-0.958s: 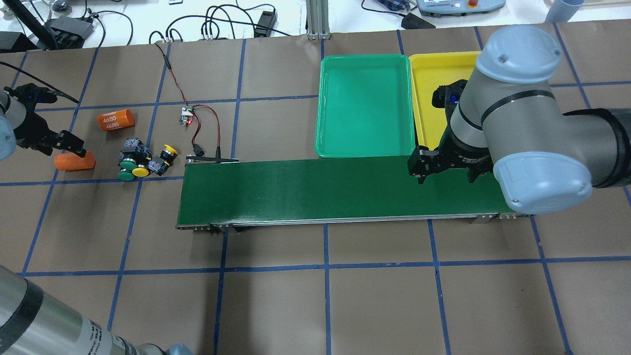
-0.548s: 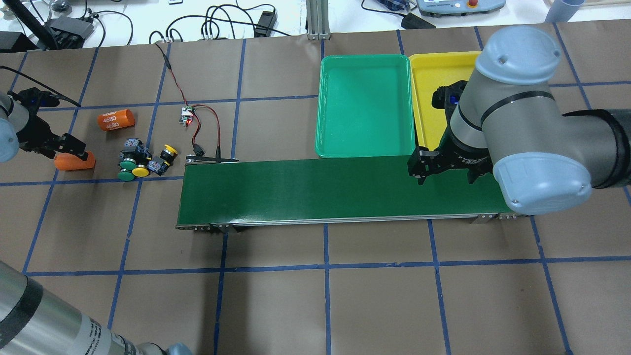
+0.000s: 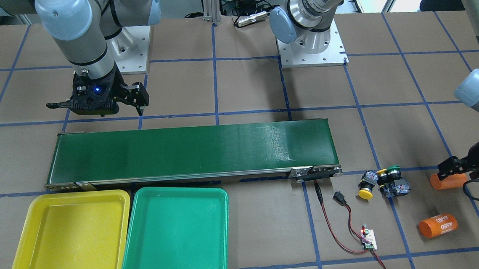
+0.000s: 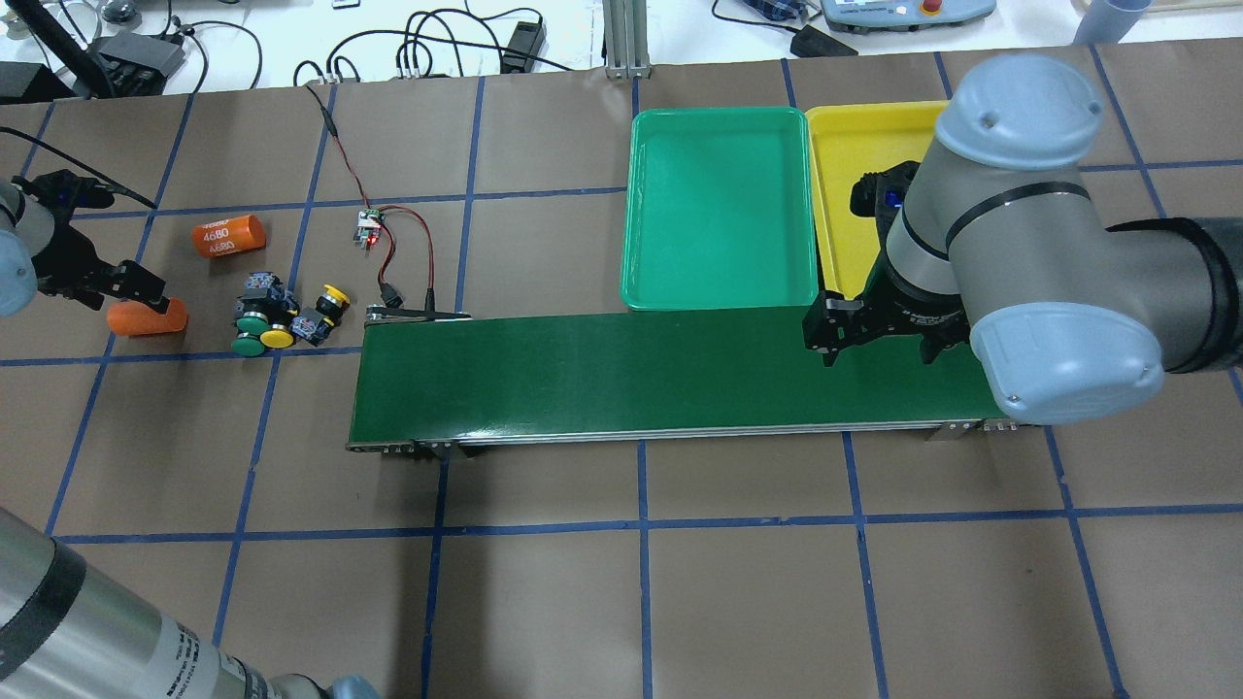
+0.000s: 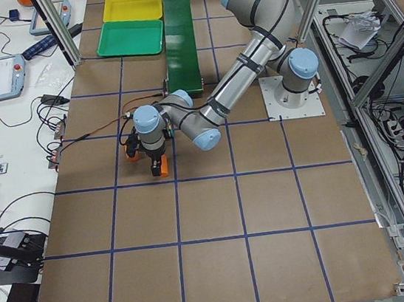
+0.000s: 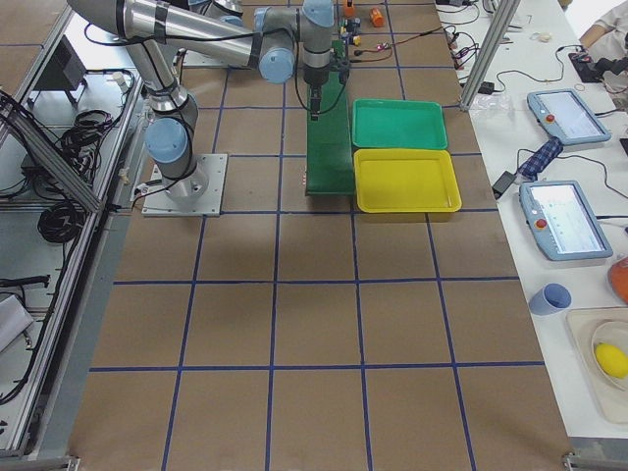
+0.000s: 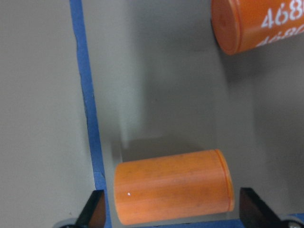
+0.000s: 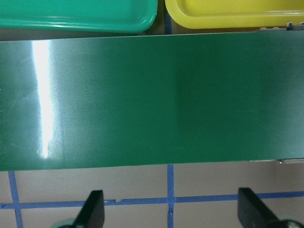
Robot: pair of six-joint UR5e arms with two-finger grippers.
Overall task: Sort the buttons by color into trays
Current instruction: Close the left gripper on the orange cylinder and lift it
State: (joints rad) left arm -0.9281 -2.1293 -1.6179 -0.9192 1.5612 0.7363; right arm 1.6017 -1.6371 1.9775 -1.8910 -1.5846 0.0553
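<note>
Huddled on the brown paper table cover point(image 4: 544, 602), just off the wired end of the long dark-green conveyor belt point(image 4: 602, 374): small industrial push-button switches point(image 4: 264, 303) with round yellow and green caps on black-grey contact blocks, touching one another, none in either tray. Lying on their sides, long axes running cap to block. Facing the robot, a green cap point(image 4: 248, 342) and a yellow cap point(image 4: 278, 338); angled away toward the belt, another yellow one point(image 4: 336, 293); a second green one not made out. Well apart, by the belt's far end, side by side: a shallow rectangular green plastic tray point(image 4: 719, 303) and its yellow twin point(image 4: 874, 109). Left gripper point(image 7: 173, 211) spread wide, hovering above a plain orange cylinder point(image 4: 151, 318), near the switches but not on them. Right gripper point(image 8: 171, 213) likewise parted, holding nothing, hanging over the belt's edge beside the trays. Judged light and rigid, with domed caps likely slick. Best taken across the flat flanks of a block, though crowding leaves little finger room.
</note>
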